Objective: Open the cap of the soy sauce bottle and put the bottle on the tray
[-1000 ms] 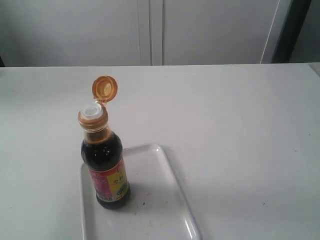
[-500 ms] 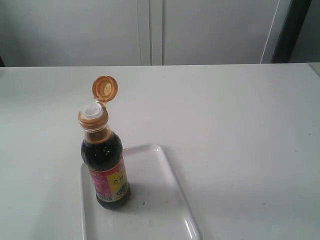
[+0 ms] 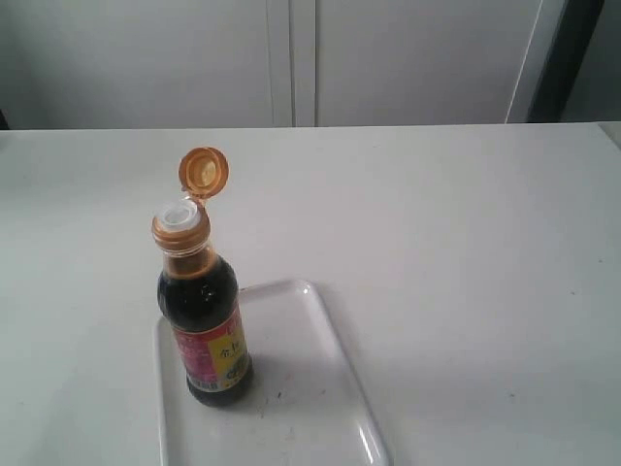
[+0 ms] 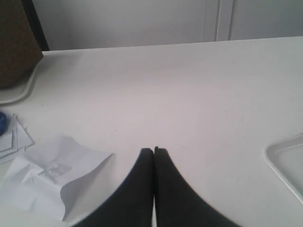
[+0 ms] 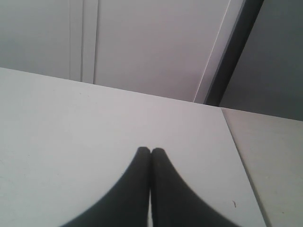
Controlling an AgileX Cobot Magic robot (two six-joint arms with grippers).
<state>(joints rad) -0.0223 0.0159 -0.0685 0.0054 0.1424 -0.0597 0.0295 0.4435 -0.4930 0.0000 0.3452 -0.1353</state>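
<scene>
We see a white table (image 3: 466, 243), pale cabinet doors (image 3: 408, 58) behind; left tool (image 4: 154, 150), right tool (image 5: 150, 150) both pinched together.

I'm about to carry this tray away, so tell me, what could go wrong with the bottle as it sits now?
1. The cap is flipped open and the white spout is exposed, so a knock to the soy sauce bottle could spill dark sauce over the tray and table.
2. The bottle stands upright close to the tray's left rim, not in the middle. It looks tall and narrow, so a jolt might tip it over the edge.
</scene>
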